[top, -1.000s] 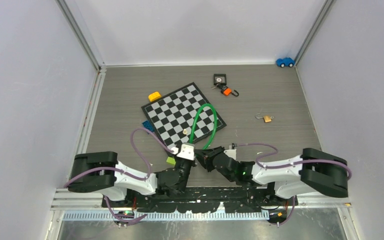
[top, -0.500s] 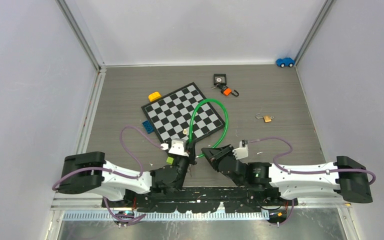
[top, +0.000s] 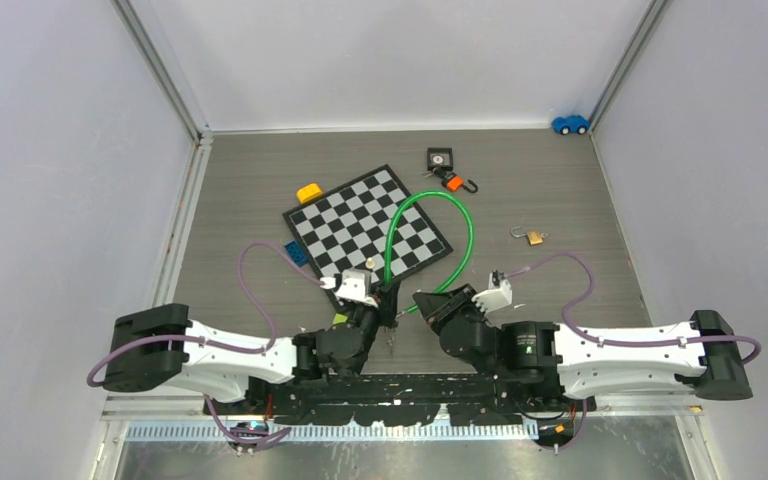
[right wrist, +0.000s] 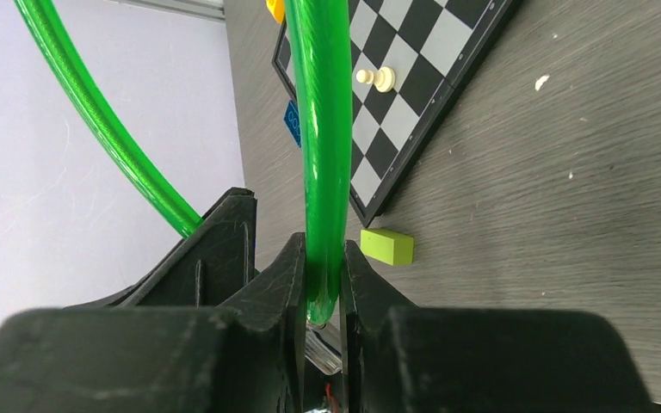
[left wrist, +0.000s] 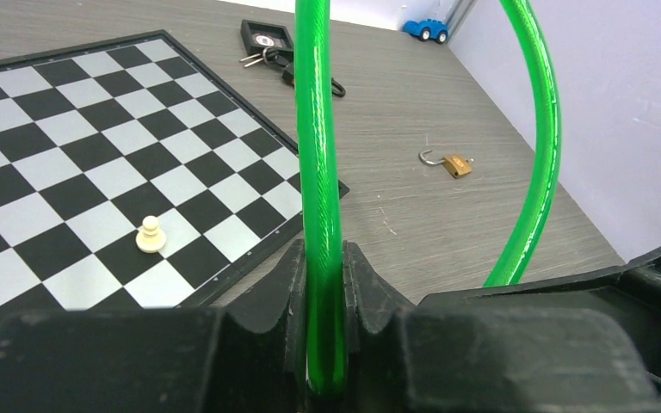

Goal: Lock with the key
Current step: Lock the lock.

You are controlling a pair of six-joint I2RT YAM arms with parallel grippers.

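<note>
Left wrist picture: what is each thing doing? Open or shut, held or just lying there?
green cable: arched up, held by both grippers.
left gripper: shut on the green cable.
right gripper: shut on the green cable.
brass padlock: shackle open, lying on the table.
pawn: standing upright on the chessboard.

One cable, one chessboard, one pawn, one padlock (brass)

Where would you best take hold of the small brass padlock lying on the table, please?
Take the padlock by its brass body, coming straight down from above and closing across the body's sides. It lies flat on the table, and its open shackle is thin and curved, likely a slippery hold.
</note>
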